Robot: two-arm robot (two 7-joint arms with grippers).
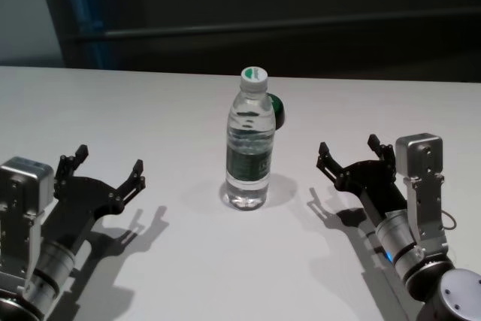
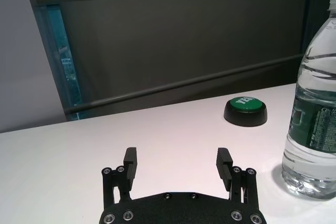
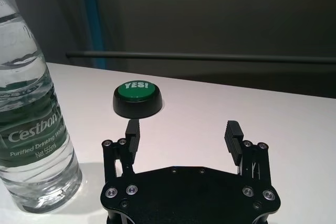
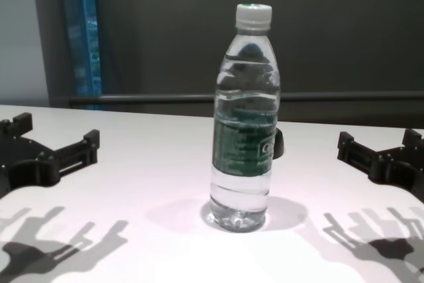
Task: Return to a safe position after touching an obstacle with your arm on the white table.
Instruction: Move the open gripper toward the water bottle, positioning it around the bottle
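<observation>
The obstacle, a clear water bottle with a white cap and dark green label, stands upright at the middle of the white table. It also shows in the chest view, the left wrist view and the right wrist view. My left gripper hovers open to the bottle's left, apart from it, holding nothing. My right gripper is open on the bottle's right, also apart and empty.
A low green button marked "YES!" on a black base sits behind the bottle, partly hidden by it in the head view, seen too from the left wrist. A dark wall with a rail runs behind the table's far edge.
</observation>
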